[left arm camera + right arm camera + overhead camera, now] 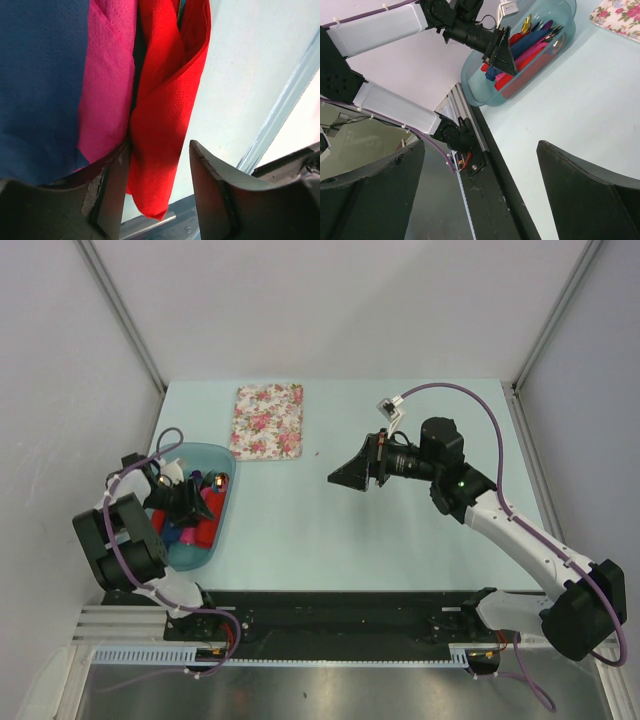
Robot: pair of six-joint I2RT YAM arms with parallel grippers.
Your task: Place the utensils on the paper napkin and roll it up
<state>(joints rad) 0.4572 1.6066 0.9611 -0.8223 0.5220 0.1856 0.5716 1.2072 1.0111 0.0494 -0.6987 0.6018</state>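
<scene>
The floral paper napkin (267, 420) lies flat at the table's far left; its corner shows in the right wrist view (620, 17). My left gripper (190, 502) is down in the blue bin (222, 462), open, with a red napkin roll (165, 115) between its fingers, against the left one. Pink (107, 85) and dark blue (40, 75) rolls lie beside it. Utensil tips (540, 27) stick out at the bin's far end; I cannot pick out the blue fork or the spoon. My right gripper (345, 475) hangs open and empty above mid-table.
The bin (485, 92) sits at the table's left edge, holding several coloured napkin rolls. A black rail (330, 605) runs along the near edge. Grey walls close in the left, right and back.
</scene>
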